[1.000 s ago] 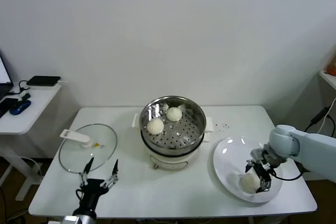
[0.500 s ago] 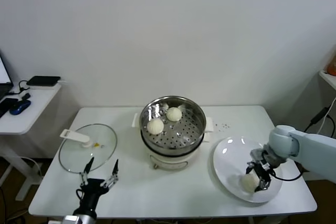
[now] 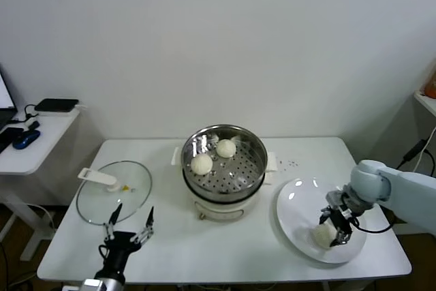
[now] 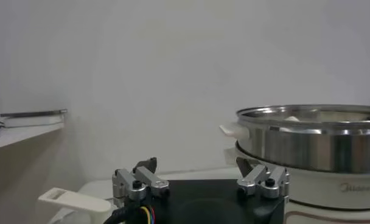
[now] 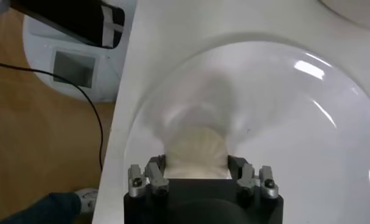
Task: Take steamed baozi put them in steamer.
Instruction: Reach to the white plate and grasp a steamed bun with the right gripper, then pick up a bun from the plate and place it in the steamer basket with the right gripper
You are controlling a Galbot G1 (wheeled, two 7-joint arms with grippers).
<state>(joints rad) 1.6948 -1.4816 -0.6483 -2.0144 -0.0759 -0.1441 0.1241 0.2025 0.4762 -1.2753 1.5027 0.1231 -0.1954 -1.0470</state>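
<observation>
Two cream-white baozi (image 3: 201, 163) (image 3: 225, 148) lie in the shiny steel steamer (image 3: 225, 142) on its white cooker base at the table's middle. On the white plate (image 3: 298, 204) at the right, a third baozi (image 3: 323, 235) sits between the fingers of my right gripper (image 3: 330, 232), which is shut on it. In the right wrist view the same baozi (image 5: 196, 152) fills the gap of the right gripper (image 5: 196, 165), pressed on both sides. My left gripper (image 3: 128, 223) stands open near the table's front left, holding nothing; its own view shows the steamer (image 4: 313, 137) beyond the left gripper (image 4: 196, 165).
A round glass lid (image 3: 113, 192) with a white handle lies flat at the table's left, just behind the left gripper. A side desk (image 3: 30, 144) with dark devices stands further left. The plate sits close to the table's right front edge.
The right gripper has closed around the baozi on the plate, from wide open a second ago. The left arm has not moved.
</observation>
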